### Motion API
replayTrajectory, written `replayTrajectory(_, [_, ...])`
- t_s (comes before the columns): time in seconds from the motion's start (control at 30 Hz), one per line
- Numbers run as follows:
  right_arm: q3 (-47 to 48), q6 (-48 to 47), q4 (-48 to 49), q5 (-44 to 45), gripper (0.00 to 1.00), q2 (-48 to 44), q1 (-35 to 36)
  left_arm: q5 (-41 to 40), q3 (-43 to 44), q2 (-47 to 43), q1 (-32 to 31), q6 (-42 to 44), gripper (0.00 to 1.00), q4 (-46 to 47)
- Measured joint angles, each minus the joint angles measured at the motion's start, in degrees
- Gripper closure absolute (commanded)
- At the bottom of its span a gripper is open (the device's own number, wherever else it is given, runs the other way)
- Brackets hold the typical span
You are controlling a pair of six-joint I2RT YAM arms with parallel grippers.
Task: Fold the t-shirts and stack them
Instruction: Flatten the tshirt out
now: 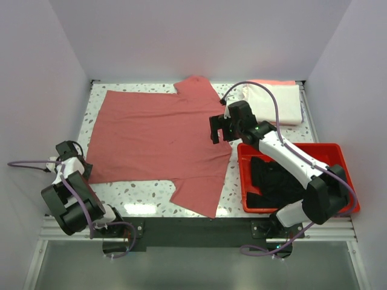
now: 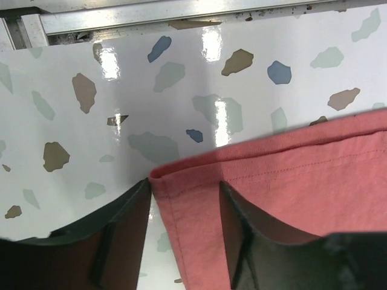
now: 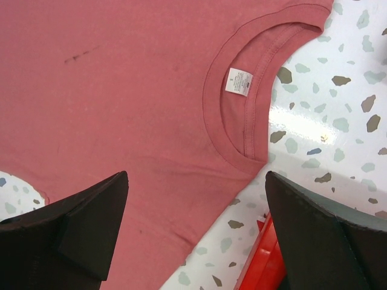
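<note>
A dusty rose-red t-shirt (image 1: 157,136) lies spread flat on the speckled table, its collar (image 3: 242,121) toward the right. My left gripper (image 2: 184,184) is at the shirt's near-left hem corner (image 2: 166,175); its fingers straddle that corner, part-way apart, and the cloth is not pinched. In the top view the left gripper (image 1: 84,169) sits at the shirt's edge. My right gripper (image 1: 217,136) hovers wide open over the collar side (image 3: 196,181), holding nothing. A folded cream-white t-shirt (image 1: 278,103) lies at the back right on a peach-pink one (image 1: 272,82). A black t-shirt (image 1: 275,178) is bunched in the tray.
A rigid red tray (image 1: 338,148) stands at the near right, its corner (image 3: 260,260) just beside my right fingers. White walls close in the table on three sides. A metal rail (image 2: 181,12) runs along the table's near edge.
</note>
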Motion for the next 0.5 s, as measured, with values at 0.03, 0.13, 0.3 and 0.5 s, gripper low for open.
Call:
replayTrajectory(0.03, [0.0,0.0,0.0,0.0,0.01,0.0,0.0,0.0,0.0,0.0,0.0,0.1,0.53,0.1])
replayTrajectory(0.13, [0.0,0.0,-0.1,0.0,0.01,0.0,0.0,0.1,0.0,0.0,0.0,0.3,0.57,0.3])
replayTrajectory(0.3, [-0.2,0.0,-0.3,0.0,0.01,0.0,0.0,0.3,-0.3,0.0,0.0,0.7,0.77,0.8])
replayTrajectory(0.5, [-1.1,0.0,-0.9,0.0,0.01,-0.3,0.0,0.9,-0.7,0.0,0.0,1.0,1.00,1.8])
